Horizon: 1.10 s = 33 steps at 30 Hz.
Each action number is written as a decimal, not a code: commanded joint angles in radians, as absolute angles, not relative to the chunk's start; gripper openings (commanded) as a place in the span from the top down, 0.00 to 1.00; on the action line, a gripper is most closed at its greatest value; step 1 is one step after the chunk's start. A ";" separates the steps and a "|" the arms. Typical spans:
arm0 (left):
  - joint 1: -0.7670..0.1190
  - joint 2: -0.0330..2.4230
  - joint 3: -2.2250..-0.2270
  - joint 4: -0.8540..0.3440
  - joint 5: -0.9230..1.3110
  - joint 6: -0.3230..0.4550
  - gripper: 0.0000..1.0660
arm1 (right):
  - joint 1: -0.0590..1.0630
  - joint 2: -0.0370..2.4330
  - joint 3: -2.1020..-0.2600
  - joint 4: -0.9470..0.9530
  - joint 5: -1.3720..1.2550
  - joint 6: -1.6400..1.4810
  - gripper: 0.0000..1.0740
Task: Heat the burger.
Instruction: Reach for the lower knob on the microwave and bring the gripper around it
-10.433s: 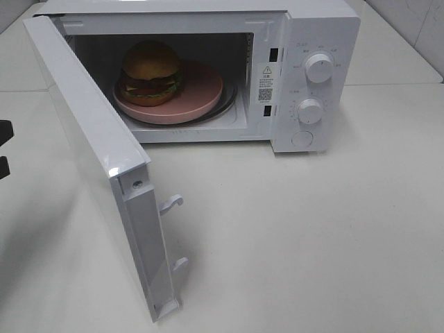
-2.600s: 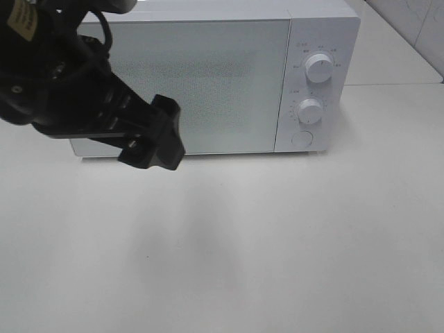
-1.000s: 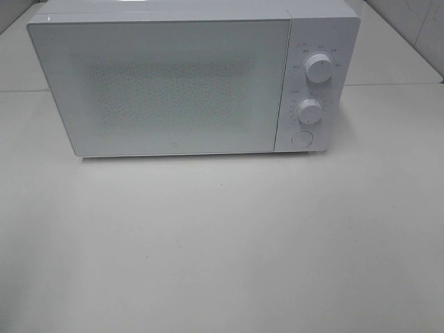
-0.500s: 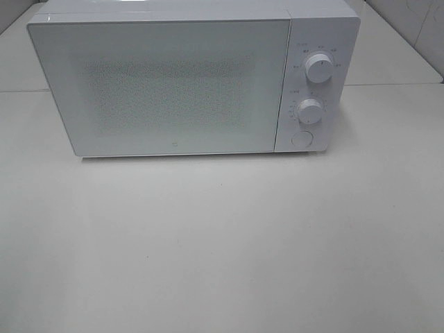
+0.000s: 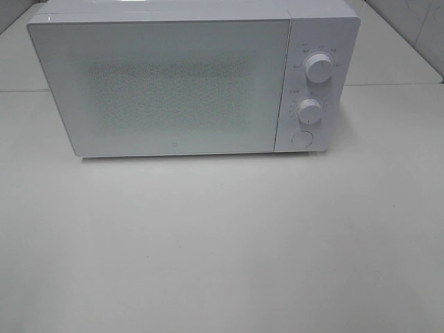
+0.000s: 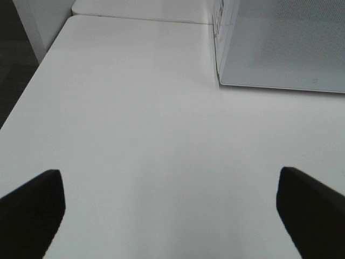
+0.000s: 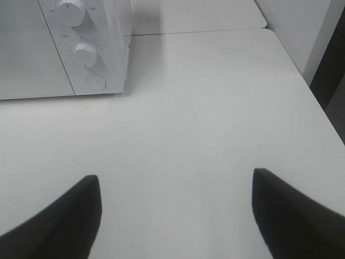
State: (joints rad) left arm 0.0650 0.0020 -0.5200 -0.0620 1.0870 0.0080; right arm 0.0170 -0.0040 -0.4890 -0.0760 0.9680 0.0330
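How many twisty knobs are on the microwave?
2. The upper knob and the lower knob sit one above the other on the microwave's right panel. The flat round button below them is no knob.

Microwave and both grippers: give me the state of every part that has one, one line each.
microwave door: shut, flush with the front.
upper knob: setting too small to read.
lower knob: setting too small to read.
left gripper: open, holding nothing.
right gripper: open, holding nothing.
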 commanded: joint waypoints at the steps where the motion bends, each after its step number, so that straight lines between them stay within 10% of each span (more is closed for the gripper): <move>1: 0.067 -0.029 -0.516 -0.059 1.072 0.000 0.05 | 0.011 -0.033 -0.488 -0.073 0.964 0.037 0.29; 33: -0.046 -0.028 -0.516 -0.058 1.072 0.000 0.05 | 0.011 -0.033 -0.488 -0.073 0.964 0.037 0.29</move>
